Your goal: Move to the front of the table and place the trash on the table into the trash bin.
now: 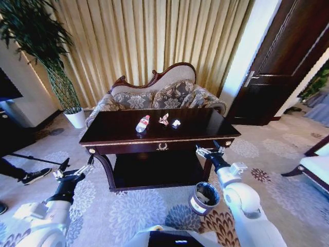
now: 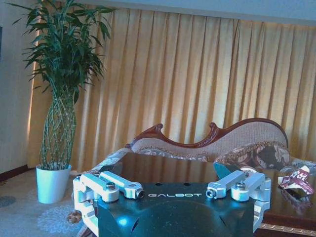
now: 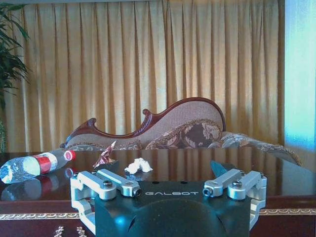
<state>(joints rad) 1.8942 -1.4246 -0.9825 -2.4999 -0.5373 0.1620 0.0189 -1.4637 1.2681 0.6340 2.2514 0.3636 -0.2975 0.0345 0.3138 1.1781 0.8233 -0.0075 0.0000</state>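
Facing the table [image 1: 154,139] square on, with the sofa [image 1: 164,92] and curtains [image 1: 154,36] beyond it. Holding the left gripper [image 1: 77,172] low beside the table's left front corner, jaws spread wide and gripping nothing. Holding the right gripper [image 1: 211,152] at the table's right front edge, jaws likewise spread and empty. Lying on the tabletop ahead of both sets of jaws, well apart from either: the bottle [image 1: 142,123] on its side, the wrapper scrap [image 1: 164,119] just beside it, the paper ball [image 1: 176,123] next along. Standing on the carpet [image 1: 128,211] below and behind the right jaws, close to that forearm: the trash bin [image 1: 204,198]. Standing far off past the left jaws: the potted plant [image 1: 61,87].
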